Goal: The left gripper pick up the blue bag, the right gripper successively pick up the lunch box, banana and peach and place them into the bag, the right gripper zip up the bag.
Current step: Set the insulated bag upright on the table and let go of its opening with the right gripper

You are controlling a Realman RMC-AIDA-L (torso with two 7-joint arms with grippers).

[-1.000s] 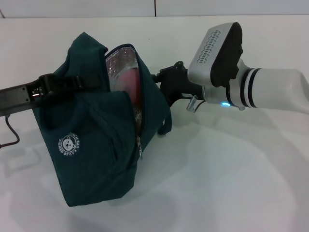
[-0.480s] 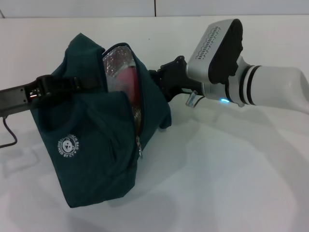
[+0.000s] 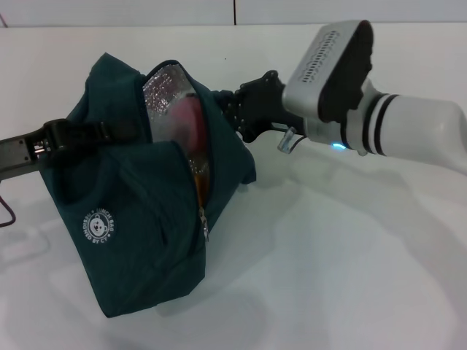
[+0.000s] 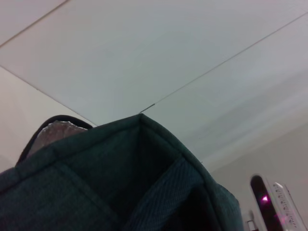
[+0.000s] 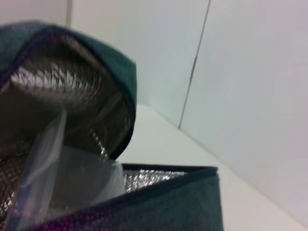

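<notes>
- Blue bag (image 3: 139,219) stands on the white table (image 3: 343,277), left of centre in the head view, mouth partly unzipped and gaping toward the right arm.
- Silver foil lining (image 3: 162,95) visible through the opening; a pink-red shape (image 3: 186,120) sits inside, identity cannot be told.
- Round white logo (image 3: 97,224) faces the head camera on the bag's lower front; zip pull (image 3: 204,227) hangs at the lower end of the opening.
- Left tool (image 3: 55,137) reaches in from the left edge and meets the bag's dark strap (image 3: 109,131) at the upper side; whether it is pinching the strap cannot be told.
- Right tool (image 3: 233,109) is at the bag's upper rim beside the opening; fingers hidden against the fabric, state cannot be told.
- Right wrist view: clear plastic (image 5: 62,178) lies inside, against the foil.
</notes>
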